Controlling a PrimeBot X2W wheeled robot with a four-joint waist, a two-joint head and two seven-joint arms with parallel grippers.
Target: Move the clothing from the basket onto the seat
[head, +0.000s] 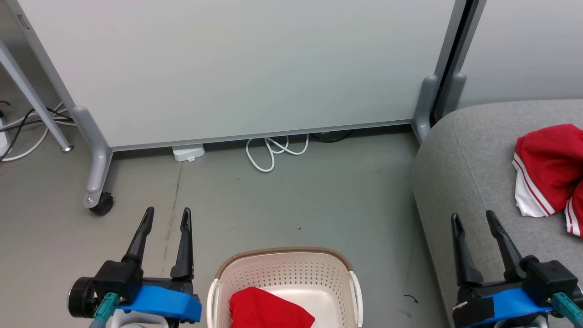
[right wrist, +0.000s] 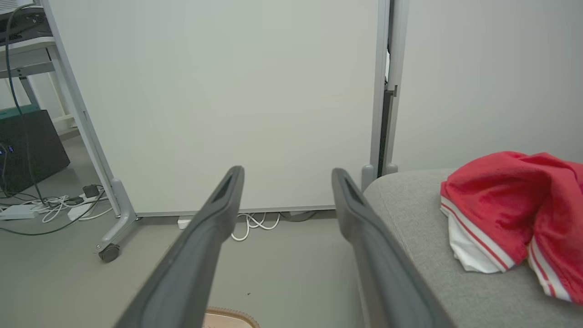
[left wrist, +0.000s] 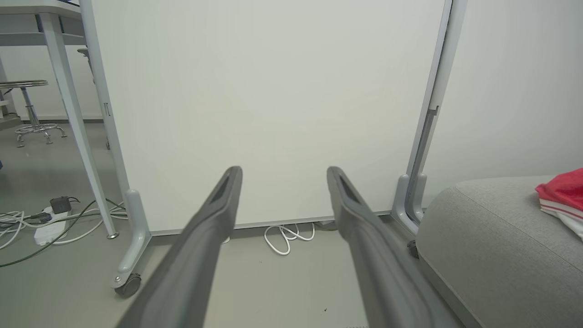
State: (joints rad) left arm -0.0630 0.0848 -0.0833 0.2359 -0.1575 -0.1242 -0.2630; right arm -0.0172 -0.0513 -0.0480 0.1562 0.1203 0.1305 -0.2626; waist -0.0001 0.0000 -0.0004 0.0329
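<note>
Over the floor [head: 296, 196] at lower left, the left gripper [head: 167, 212] hovers empty, fingers spread, pointing forward. Just right of it sits the basket [head: 284, 252] with a red garment [head: 268, 310] inside, no contact. Further right the right gripper [head: 472, 215] has the same pose, jaws apart, empty, by the seat [head: 460, 159] left edge. On the seat, ahead-right of it and apart, lies a red-and-white garment [head: 549, 168]. Basket's near half and that garment's right side are cut off.
</note>
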